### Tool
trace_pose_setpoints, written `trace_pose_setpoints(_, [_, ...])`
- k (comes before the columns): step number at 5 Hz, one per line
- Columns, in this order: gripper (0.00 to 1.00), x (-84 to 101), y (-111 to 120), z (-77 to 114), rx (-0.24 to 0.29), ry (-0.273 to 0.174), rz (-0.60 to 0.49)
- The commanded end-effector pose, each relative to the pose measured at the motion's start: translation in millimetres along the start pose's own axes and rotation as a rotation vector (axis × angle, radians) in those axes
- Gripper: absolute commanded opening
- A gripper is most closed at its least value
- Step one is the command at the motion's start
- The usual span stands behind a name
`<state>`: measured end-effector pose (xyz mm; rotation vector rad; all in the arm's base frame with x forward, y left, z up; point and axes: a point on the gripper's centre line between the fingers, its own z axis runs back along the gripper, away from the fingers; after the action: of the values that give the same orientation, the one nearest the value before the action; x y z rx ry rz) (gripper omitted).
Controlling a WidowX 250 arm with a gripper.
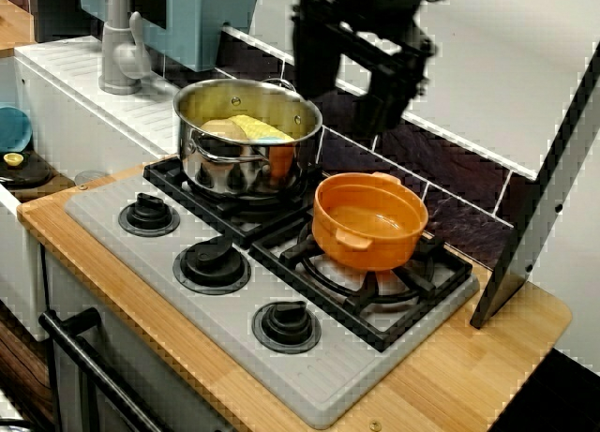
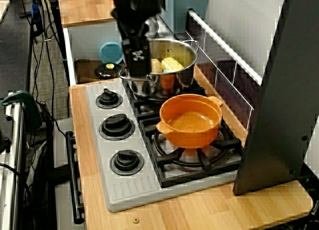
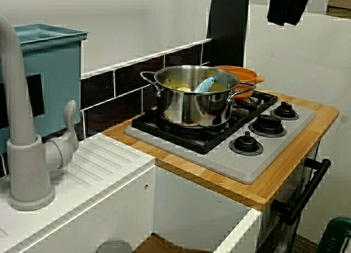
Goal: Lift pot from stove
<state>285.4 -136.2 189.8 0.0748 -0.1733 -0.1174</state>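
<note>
The orange pot (image 1: 369, 219) is seated empty on the right burner grate of the stove (image 1: 309, 376), just beside the steel pot (image 1: 247, 137). The gripper (image 2: 137, 55) is held high above, apart from it; its finger opening cannot be told.

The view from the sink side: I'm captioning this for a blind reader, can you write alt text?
An orange pot sits on the grey stove, mostly hidden behind a shiny steel pot holding food. The black gripper hangs high above, apart from both; a grey faucet stands in front.
</note>
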Motion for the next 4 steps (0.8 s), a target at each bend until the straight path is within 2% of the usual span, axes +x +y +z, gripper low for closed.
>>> trace_pose_setpoints(1, [1.0,36.2,-9.4,1.8,-0.008,-0.048,0.011])
trace_pose_setpoints(2, [1.0,48.3,-10.2,-9.2,0.001,-0.038,0.018])
trace_pose_setpoints(3, [1.0,53.0,-10.5,-11.6,0.006,-0.019,0.019])
trace_pose_setpoints(4, [1.0,53.0,-10.5,-11.6,0.006,-0.019,0.019])
